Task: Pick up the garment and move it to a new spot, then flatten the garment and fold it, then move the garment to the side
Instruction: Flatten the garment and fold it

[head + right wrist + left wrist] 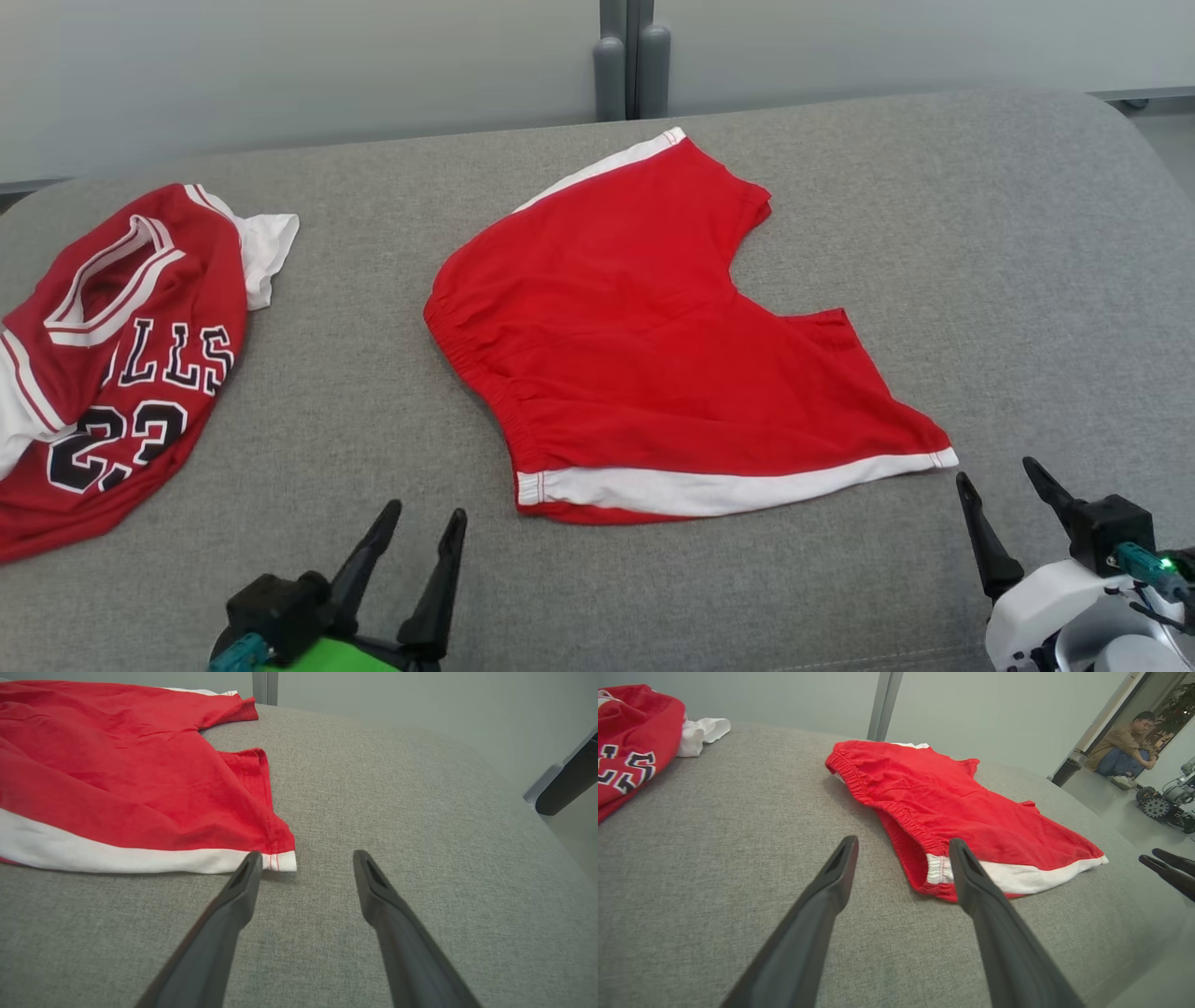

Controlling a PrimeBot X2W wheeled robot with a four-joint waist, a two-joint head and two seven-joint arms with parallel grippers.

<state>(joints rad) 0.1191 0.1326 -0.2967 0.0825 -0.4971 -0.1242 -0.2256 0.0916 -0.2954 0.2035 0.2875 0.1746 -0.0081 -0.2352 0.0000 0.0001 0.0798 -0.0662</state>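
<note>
The likeliest slip from here is a pinch that takes only the top layer of the red shorts (653, 345); the cloth is thin and lies doubled, so a shallow grasp at the white side stripe (728, 490) could peel one layer away and leave the garment bunched instead of lifted whole; uneven grasps by the two hands could also twist it and cost extra flattening; a reach drifting too far left could snag the red jersey (121, 373), which lies heaped at the left edge of the grey fabric-covered table (980, 233), well apart from the shorts. The shorts lie spread nearly flat at the middle of the table, waistband to the left, legs to the right and far side, touched by neither hand. The left hand (425, 513) is released and empty, hovering at the near edge just left of the near waistband corner; the right hand (996, 472) is likewise released and empty, just right of the near leg's hem corner.
</note>
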